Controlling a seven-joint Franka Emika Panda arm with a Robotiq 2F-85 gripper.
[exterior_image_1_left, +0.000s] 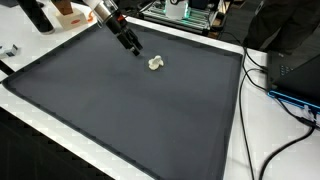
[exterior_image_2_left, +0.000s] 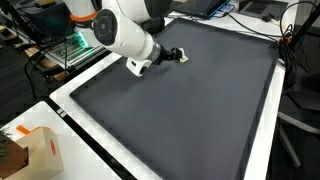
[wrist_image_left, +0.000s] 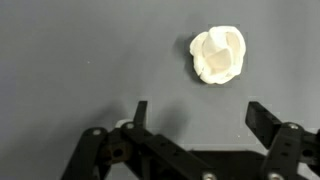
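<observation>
The pincer (wrist_image_left: 200, 112) stands wide, its two fingers well apart and holding nothing. In the wrist view the small white crumpled lump (wrist_image_left: 217, 55) lies at one o'clock from the gap, clear of both fingers (paper or cloth, hard to tell). In an exterior view it rests on the dark mat (exterior_image_1_left: 120, 110) covering the bench (exterior_image_1_left: 248, 120), at four o'clock of the pincer.

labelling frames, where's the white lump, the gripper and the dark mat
white lump (wrist_image_left: 217, 56), wrist view, its middle
gripper (wrist_image_left: 200, 110), wrist view, midway between its open fingertips
dark mat (exterior_image_1_left: 120, 110), in an exterior view, bare middle part
</observation>
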